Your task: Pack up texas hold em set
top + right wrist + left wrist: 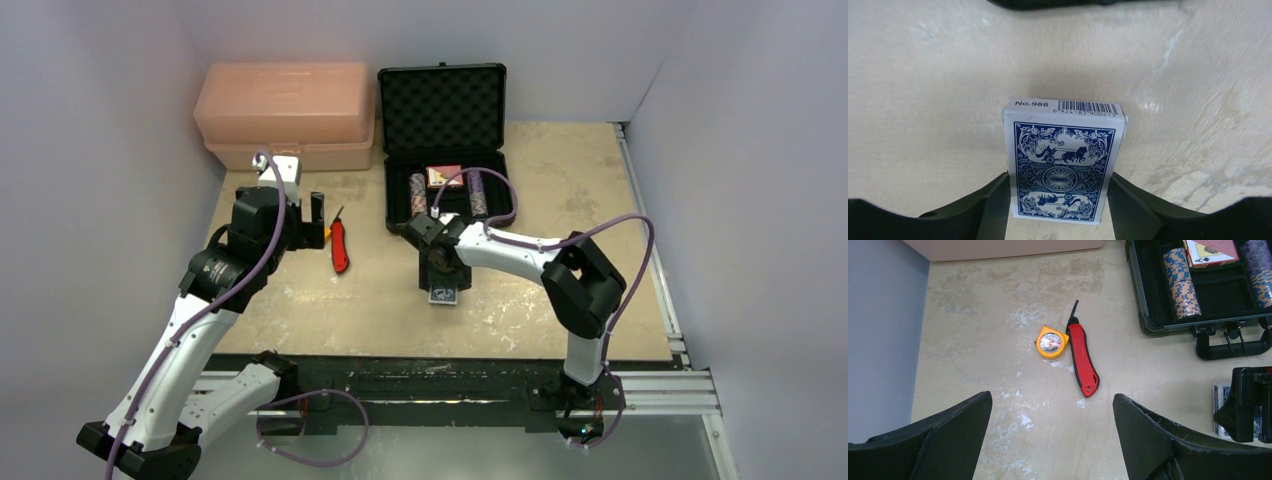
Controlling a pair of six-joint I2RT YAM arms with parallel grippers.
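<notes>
The black case [443,100] stood open so things could go in. The chip stacks [418,192] and red card deck [444,175] lay inside. The blue card deck [1063,160] was just above the table [560,300] in front. The right gripper [1058,192] squeezed its two long sides, lifting it. The left gripper [1050,405] hung wide apart, holding nothing.

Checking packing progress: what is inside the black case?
A chip stack, a red card deck and a second chip stack lie in the black case. What lies under the deck is covered.
</notes>
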